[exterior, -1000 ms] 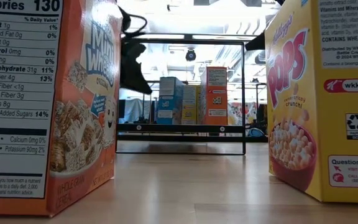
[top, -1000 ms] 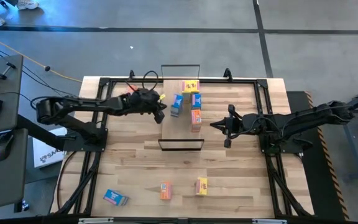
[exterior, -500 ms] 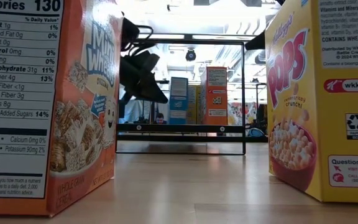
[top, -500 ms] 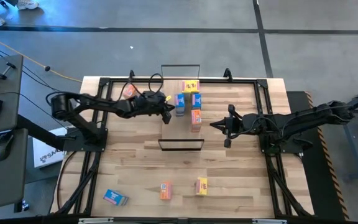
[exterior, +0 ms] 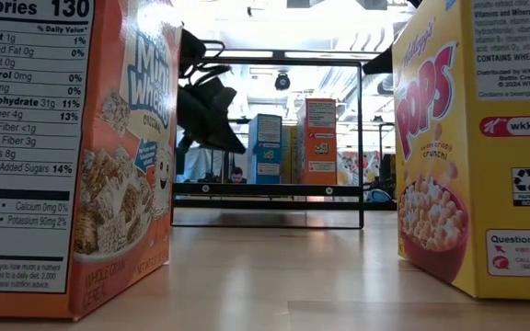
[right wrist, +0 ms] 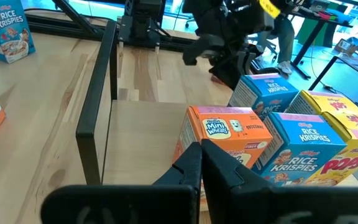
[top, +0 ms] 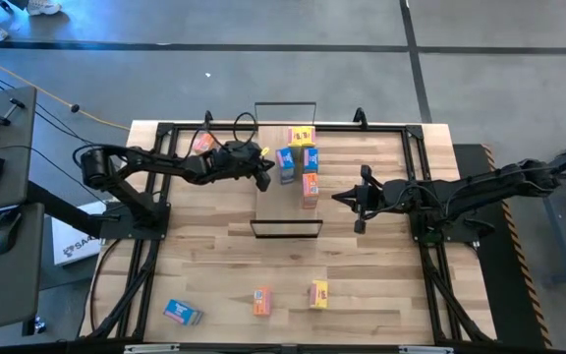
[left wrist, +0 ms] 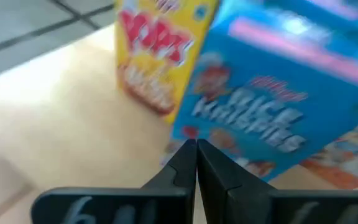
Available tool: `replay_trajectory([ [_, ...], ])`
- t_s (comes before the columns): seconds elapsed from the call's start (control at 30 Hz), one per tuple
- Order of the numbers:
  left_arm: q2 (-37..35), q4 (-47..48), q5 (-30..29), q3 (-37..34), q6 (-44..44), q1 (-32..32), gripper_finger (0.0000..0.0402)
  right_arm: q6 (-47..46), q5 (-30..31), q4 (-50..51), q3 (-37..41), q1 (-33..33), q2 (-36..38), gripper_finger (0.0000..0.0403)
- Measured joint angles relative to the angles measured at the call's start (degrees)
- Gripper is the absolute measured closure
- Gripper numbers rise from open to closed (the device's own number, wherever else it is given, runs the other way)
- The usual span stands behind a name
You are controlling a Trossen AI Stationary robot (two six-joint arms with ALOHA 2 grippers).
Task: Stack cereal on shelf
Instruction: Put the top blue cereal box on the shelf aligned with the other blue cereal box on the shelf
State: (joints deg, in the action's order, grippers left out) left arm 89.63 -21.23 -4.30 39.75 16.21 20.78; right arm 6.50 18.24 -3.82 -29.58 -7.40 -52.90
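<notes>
— Where's the left hand just now?

— Over the left long edge of the shelf, toward its far end, with its fingers pressed together and holding nothing. In its wrist view the two dark tips meet right in front of a blue Rice Krispies box.

— So that blue box is standing free?

— Yes, upright on the shelf just beside the hand. A yellow Pops box stands beyond it at the shelf's far end, another blue box sits to its right, and an orange Mini-Wheats box stands next along the right long edge.

— And the right hand?

— Off the shelf's right side, over the counter, fingers closed on nothing. Its wrist view looks across at the orange box and the blue ones.

— Any cereal not on the shelf?

— Three boxes near the counter's near edge: a blue one standing toward the left corner, an orange one and a yellow one nearer the middle. One more orange box sits near the far left corner, beside the left arm.
</notes>
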Motion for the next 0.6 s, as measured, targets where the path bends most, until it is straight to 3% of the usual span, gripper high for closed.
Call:
replay_trajectory([
  [0.6,1.08,-6.04,-1.77,-0.02,-0.35,0.96,0.0397,0.00,0.00,-0.22,0.00,0.00,0.00,0.0403],
])
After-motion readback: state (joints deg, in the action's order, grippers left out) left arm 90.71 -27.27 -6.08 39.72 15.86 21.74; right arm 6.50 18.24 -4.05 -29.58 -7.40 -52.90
